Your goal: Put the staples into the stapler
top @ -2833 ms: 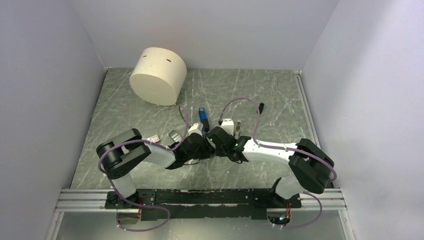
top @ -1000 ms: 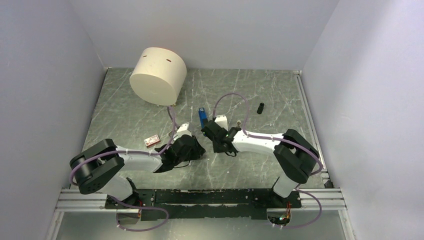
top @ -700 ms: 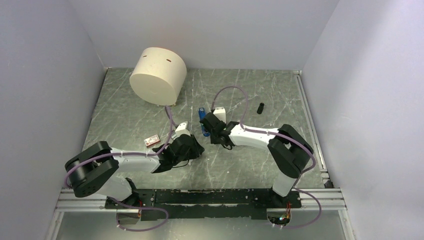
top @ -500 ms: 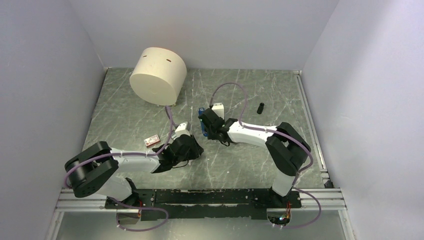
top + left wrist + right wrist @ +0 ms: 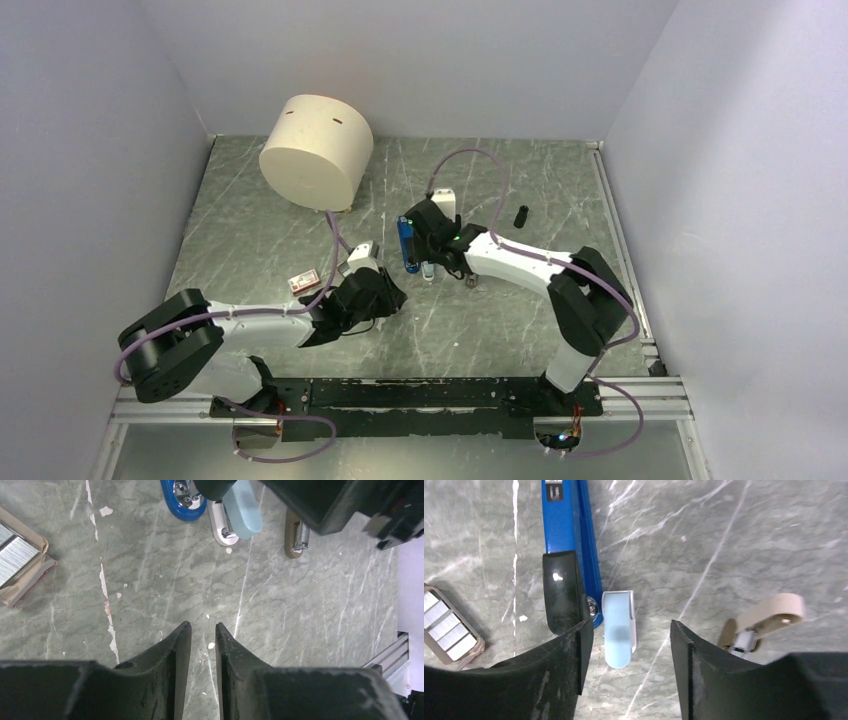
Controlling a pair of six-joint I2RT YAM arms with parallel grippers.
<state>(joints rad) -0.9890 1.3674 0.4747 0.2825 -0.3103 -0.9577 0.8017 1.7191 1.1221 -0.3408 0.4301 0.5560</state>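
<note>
The stapler [image 5: 404,243] lay flat on the table [image 5: 520,320], near the middle, its length running from far to near. The right gripper [image 5: 630,624] hung over the stapler's near end with its jaws wide apart and gripping nothing. In the right wrist view its left finger [image 5: 563,592] covered the near end of the blue body. A small pale-blue capsule-shaped piece [image 5: 619,629] lay on the table in the gap, just beside that finger and well clear of the other one. A small beige lump [image 5: 769,612] lay beyond the right-hand finger.

The staples [image 5: 16,555] sat as silver ribbed strips in their open cardboard box [image 5: 304,282]. The box rested on the table to the left of the stapler and apart from it, close beside the left arm's wrist.

The left gripper [image 5: 202,630] was low over bare table, on the near side of the stapler and between it and the box. Its fingers were drawn almost together, with only a narrow slit between them and nothing in it. It touched neither the stapler nor the box.

Farther back on the left stood a large cream cylinder [image 5: 316,150], tilted. A small black cylinder [image 5: 521,215] lay to the right, well apart from the rest.
</note>
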